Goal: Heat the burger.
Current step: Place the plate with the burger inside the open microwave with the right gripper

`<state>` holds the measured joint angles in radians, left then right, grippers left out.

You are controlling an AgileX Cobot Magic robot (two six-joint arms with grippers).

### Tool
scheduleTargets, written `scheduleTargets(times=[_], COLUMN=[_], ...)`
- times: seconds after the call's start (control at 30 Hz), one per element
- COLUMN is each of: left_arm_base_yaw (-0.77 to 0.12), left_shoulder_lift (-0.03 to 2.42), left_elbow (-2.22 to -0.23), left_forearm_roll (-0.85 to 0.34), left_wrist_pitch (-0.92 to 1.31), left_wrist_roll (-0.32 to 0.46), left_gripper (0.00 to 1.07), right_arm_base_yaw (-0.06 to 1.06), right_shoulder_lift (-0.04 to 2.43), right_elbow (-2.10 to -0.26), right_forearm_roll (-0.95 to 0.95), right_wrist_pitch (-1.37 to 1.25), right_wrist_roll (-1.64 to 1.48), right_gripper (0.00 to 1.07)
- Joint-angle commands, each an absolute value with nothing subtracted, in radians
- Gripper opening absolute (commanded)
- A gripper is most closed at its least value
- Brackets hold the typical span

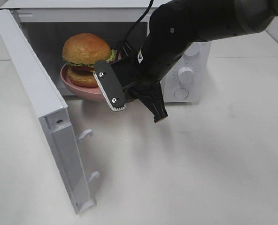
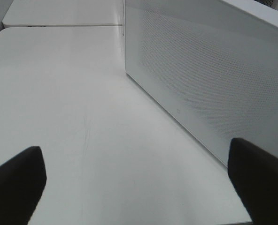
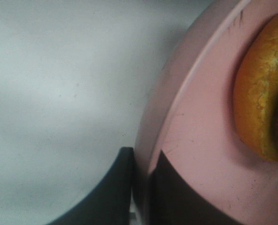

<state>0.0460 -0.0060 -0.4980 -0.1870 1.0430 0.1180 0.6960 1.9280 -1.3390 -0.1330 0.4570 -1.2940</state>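
"Exterior high view first: which step are we on?"

"Loading, I'd say. The burger (image 1: 86, 56) sits on a pink plate (image 1: 75, 86) at the mouth of the microwave (image 1: 197, 51), in the upper left of the frame. It's partly inside the cavity, and the plate's near rim juts out past the opening. I can't tell whether the plate rests on the cavity floor."

"Who has hold of it?"

"The right fingers (image 3: 108, 201). The right wrist view shows them pinched onto the plate's rim, one on each face, with the bun close by. The left fingers (image 2: 17, 183) are spread wide with nothing between them. They hang over bare table (image 2: 82, 93), beside the perforated panel of the door (image 2: 200, 70)."

"What does the next move call for?"

"Probably pushing the plate deeper and keeping it level so the burger doesn't slide. Then setting it down, letting go and backing the arm out of the opening. After that the door, swung wide toward the lower left, has to shut and a dial (image 1: 186, 74) be turned."

"Counts?"

"One burger, one pink plate, one microwave. One door with two white latch hooks (image 1: 85, 134). Two dials show under the arm, which hides the rest of the panel. Two fingers per arm."
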Motion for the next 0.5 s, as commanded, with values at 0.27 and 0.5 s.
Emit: scheduleTargets(times=[0.27,0.5], left_arm_base_yaw=[0.041,0.041], left_shoulder_lift=[-0.027,-0.027], left_elbow=[-0.497,-0.497], left_forearm_roll=[-0.189,-0.189], left_wrist_pitch=[1.037,1.037], left_wrist_roll=[0.114,0.114], left_gripper=[1.03,1.03], right_arm_base_yaw=[0.69,0.69], right_shoulder_lift=[2.011,2.067], right_elbow=[-1.483,-1.566], right_forearm_roll=[-0.181,-0.207], right_wrist_pitch=[0.454,0.462], right_wrist_roll=[-1.208,-1.151], right_gripper=[0.02,0.02])
